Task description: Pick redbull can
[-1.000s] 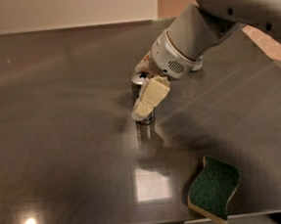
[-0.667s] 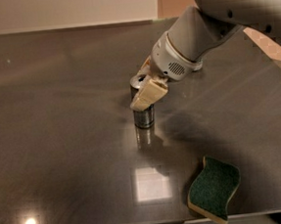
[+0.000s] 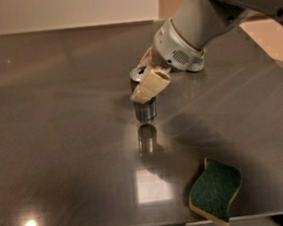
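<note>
Hand (image 3: 142, 81) | clamped around upright redbull can (image 3: 146, 112) | sponge (image 3: 216, 190) at table (image 3: 58, 122) edge

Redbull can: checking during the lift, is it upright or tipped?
Upright: the redbull can is vertical, silver top up; the gripper is at its upper half.

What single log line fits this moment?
pincer: at top of can | can: upright just off table | sponge: front right, apart from both
</note>
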Controlling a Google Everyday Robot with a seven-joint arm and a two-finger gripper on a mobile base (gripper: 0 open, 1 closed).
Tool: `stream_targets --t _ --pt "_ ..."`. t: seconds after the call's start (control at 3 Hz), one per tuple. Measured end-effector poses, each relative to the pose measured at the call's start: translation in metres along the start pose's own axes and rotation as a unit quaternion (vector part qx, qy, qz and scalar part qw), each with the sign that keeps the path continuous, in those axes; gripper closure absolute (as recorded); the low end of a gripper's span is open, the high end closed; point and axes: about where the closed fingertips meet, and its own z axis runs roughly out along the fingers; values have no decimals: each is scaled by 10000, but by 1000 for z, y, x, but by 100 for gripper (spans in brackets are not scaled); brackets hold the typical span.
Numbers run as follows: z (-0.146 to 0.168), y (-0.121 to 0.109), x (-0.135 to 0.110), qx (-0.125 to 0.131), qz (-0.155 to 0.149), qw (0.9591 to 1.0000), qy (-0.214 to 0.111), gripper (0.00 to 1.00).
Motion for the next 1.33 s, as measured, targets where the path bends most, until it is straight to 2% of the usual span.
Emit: stream_targets --t 0.33,0.67,1.0,1.33 --pt "-46 4 -25 -159 -280 9988 -380 100" --pt "-84 8 -45 -315 -528 9956 -700 100" --pt "-111 11 -60 -417 -702 9920 -965 100" --pt "-111 9 -65 -361 -727 9918 -988 100"
